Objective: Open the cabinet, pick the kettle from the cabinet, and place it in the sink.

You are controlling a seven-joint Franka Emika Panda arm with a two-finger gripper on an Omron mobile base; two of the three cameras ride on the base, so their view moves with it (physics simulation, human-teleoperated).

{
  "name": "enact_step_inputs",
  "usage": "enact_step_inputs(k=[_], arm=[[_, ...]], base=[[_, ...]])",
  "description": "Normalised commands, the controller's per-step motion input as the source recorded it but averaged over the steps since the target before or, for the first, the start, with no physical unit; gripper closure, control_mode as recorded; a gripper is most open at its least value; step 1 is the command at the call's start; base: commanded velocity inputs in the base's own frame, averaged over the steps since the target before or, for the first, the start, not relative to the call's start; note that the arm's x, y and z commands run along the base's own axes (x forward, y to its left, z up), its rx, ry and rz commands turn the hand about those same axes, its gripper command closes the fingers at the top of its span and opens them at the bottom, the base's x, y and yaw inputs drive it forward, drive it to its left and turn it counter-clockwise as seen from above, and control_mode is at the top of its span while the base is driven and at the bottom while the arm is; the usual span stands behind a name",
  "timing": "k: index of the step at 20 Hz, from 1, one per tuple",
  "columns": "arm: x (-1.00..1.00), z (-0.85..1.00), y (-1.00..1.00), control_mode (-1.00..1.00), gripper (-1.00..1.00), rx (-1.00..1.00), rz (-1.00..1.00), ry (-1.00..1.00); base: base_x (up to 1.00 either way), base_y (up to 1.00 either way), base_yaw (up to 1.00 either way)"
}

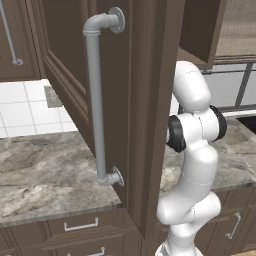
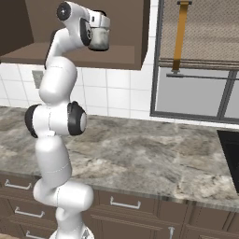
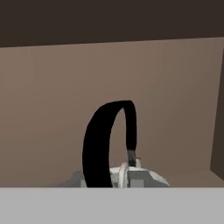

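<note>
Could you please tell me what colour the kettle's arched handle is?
Black; the kettle handle shows best in the hand view, inside the brown cabinet.

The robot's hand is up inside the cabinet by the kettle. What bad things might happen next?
The kettle sits close under the hand, its thin black handle arching up. If the grip on that is poor, the kettle might swing or slip on the way out. The cabinet door stands open right beside the arm, so pulling back carelessly could knock it. The sink lies far off to the right, a long carry over the counter.
</note>
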Motion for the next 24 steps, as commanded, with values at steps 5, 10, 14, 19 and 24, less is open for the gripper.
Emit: enact_step_inputs(k=[5, 10, 14, 19, 24], arm=[[-0.13, -0.12, -0.03, -1.00, 1.00, 0.01, 0.00, 0.01], [-0.16, -0.08, 0.02, -1.00, 1.00, 0.01, 0.00, 0.00], [-0.29, -0.01, 0.09, -1.00, 1.00, 0.02, 0.00, 0.00], [-0.48, 0.00, 0.08, -1.00, 1.00, 0.01, 0.00, 0.00], [-0.54, 0.01, 0.10, -1.00, 1.00, 0.00, 0.00, 0.00]], base=[[0.00, 0.00, 0.00], [0.00, 0.00, 0.00], [0.00, 0.00, 0.00], [0.00, 0.00, 0.00], [0.00, 0.00, 0.00]])
